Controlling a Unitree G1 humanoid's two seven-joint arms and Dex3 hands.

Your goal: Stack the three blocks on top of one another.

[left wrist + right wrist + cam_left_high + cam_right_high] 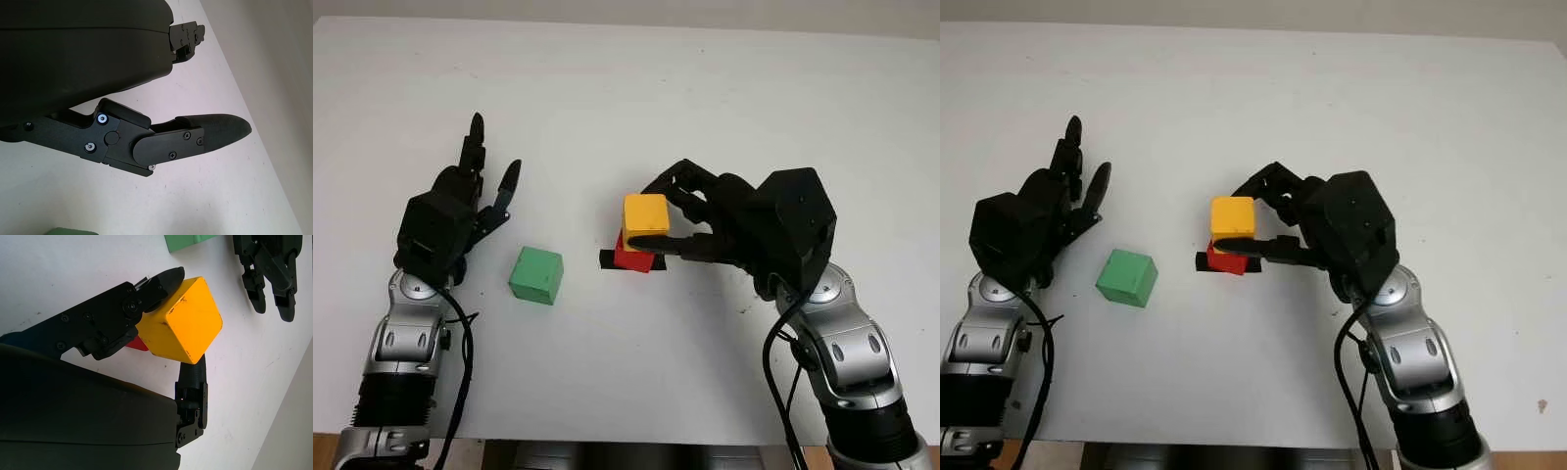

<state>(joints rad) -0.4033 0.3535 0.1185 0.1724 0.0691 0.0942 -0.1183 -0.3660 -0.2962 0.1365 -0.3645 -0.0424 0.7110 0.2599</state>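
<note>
My right hand (1237,220) is shut on the yellow block (644,210), with the fingers on its far side and the thumb on its near side. The yellow block sits directly over the red block (632,258); I cannot tell whether they touch. The red block stands on a black mark (607,259) near the table's middle. In the right wrist view the yellow block (183,323) is pinched between black fingertips, with a sliver of red behind it. The green block (536,274) lies alone on the table to the left. My left hand (494,157) is open, just left of and beyond the green block.
The white table (705,88) stretches far behind the blocks, with bare surface between the green block and the red one. Its front edge (636,443) runs along the bottom, between my two forearms.
</note>
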